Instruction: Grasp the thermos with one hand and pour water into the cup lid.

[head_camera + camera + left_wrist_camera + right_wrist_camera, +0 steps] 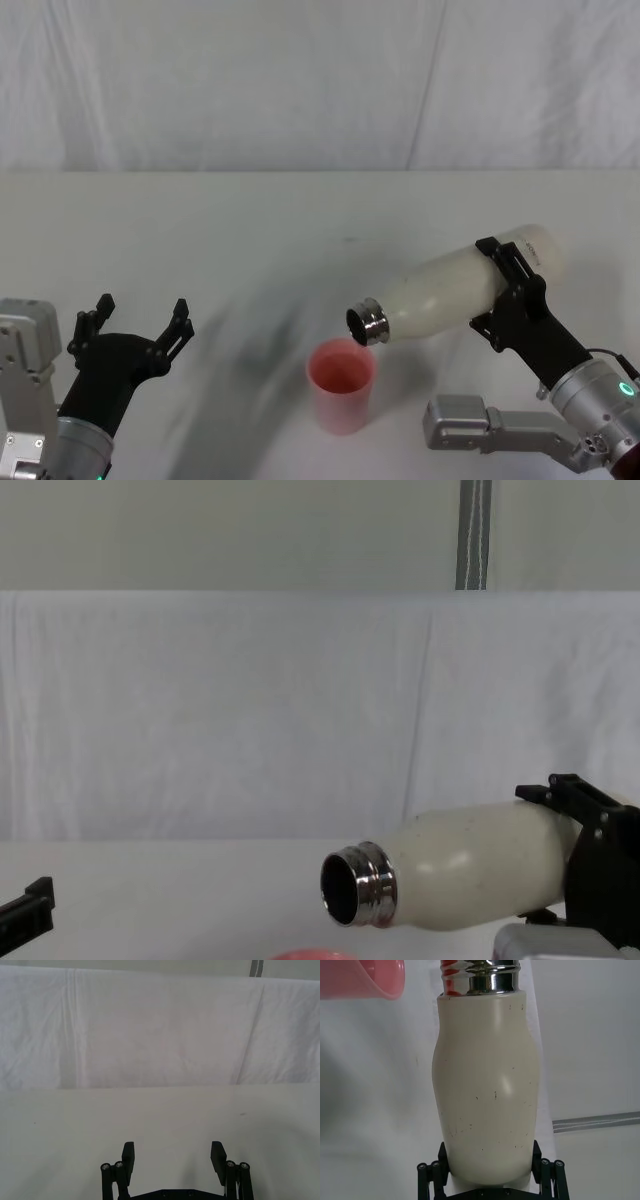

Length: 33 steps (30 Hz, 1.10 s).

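The right tool (512, 285) is clamped on the lower body of the thermos (455, 285), one black jaw on either side, and holds it off the bench (250, 230) tipped close to level. The bottle's steel neck (366, 321) points away from the tool toward the robot's left, its open mouth just above the far rim of the cup lid (341, 384).

The pink cup lid stands upright on the bench, below and beyond the neck, apart from the tool and not touching the bottle in the head view.

The right wrist view looks straight along the thermos (486, 1090): the right tool (490, 1167) pinches its base, small dark specks mark the cream skin, and the pink rim of the cup lid (362, 980) curves in beside the threaded neck. The chest view shows the side profile instead, with the thermos (470, 865) lying nearly horizontal and the dark hollow of its mouth facing the camera; the cup lid (313, 955) is a sliver of pink at the frame's lower edge.

The right arm reaches in from the lower right, wrist rolled over to tilt the bottle.

The left tool (140, 325) hovers low on the robot's left, jaws spread wide and holding nothing, well apart from cup lid and thermos. Its own wrist view shows the left tool (174, 1156) over bare bench.
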Available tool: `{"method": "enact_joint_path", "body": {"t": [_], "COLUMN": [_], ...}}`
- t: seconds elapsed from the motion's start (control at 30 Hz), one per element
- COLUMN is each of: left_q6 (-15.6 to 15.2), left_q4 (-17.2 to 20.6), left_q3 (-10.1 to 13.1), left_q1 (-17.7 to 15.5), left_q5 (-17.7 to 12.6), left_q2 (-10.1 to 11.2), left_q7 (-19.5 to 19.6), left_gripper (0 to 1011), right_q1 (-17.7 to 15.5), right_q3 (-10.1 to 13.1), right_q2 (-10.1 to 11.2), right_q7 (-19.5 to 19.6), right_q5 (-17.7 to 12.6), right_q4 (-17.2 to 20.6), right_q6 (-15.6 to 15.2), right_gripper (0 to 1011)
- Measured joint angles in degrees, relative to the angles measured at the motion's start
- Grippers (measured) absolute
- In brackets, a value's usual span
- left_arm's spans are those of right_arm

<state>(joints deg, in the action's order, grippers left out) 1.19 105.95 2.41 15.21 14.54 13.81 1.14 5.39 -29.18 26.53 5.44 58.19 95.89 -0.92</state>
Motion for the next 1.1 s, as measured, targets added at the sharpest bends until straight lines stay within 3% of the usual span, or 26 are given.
{"method": "enact_joint_path", "body": {"t": [1.1], "left_q6": [0.0], "left_q4": [0.0], "left_q3": [0.0], "left_q1": [0.0], "left_q5": [0.0], "left_q2": [0.0], "left_q7": [0.0], "left_gripper": [1001], "right_q1": [1.1], "right_q3": [-0.8], "right_q2": [0.7], "right_q7": [0.0], "right_q5": [1.0], "right_q4": [0.0], "right_q6": [-0.2], "right_gripper": [951]}}
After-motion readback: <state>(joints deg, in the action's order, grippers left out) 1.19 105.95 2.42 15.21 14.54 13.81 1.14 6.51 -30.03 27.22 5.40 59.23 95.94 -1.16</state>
